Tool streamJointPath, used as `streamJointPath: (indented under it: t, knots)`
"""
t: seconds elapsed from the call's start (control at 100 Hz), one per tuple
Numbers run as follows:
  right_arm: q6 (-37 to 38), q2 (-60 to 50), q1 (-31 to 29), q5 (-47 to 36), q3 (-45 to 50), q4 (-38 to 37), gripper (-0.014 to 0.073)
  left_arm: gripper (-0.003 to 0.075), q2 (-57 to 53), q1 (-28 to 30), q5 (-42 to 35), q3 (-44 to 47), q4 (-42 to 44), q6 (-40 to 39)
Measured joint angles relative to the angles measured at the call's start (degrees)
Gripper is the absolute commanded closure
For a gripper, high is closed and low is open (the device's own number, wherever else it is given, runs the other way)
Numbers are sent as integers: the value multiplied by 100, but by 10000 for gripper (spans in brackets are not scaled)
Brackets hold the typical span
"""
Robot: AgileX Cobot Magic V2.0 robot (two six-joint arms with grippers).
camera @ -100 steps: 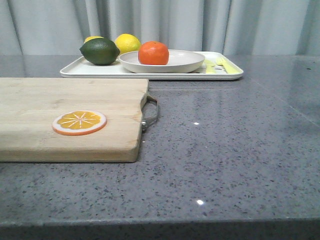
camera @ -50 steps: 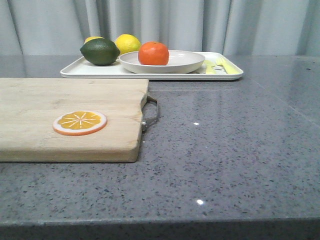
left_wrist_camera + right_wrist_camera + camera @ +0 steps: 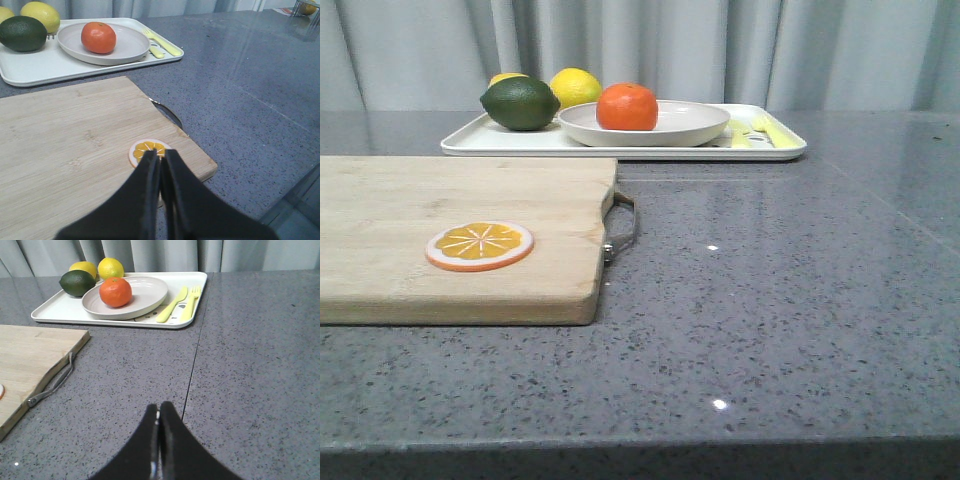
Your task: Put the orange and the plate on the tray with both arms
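Note:
The orange (image 3: 627, 107) sits in the beige plate (image 3: 690, 125), and the plate rests on the white tray (image 3: 772, 150) at the back of the table. The same orange (image 3: 98, 37) (image 3: 115, 292), plate (image 3: 131, 47) (image 3: 150, 295) and tray (image 3: 45, 67) (image 3: 192, 280) show in both wrist views. My left gripper (image 3: 161, 154) is shut with nothing in it, above the near part of the cutting board. My right gripper (image 3: 159, 407) is shut and empty over bare grey table, well short of the tray. Neither arm shows in the front view.
A wooden cutting board (image 3: 450, 200) with a metal handle (image 3: 623, 225) lies at the left, bearing a flat orange slice (image 3: 479, 245). A dark green lime (image 3: 520, 103) and two lemons (image 3: 576, 86) share the tray. Yellow cutlery (image 3: 181, 304) lies on the tray's right part.

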Motion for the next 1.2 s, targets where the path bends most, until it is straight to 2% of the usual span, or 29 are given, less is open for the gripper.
streamJointPath:
  t: [1.2]
  knots:
    - [0, -25, 0, -22, 9, 0, 661, 739, -66, 0, -54, 79, 158, 0]
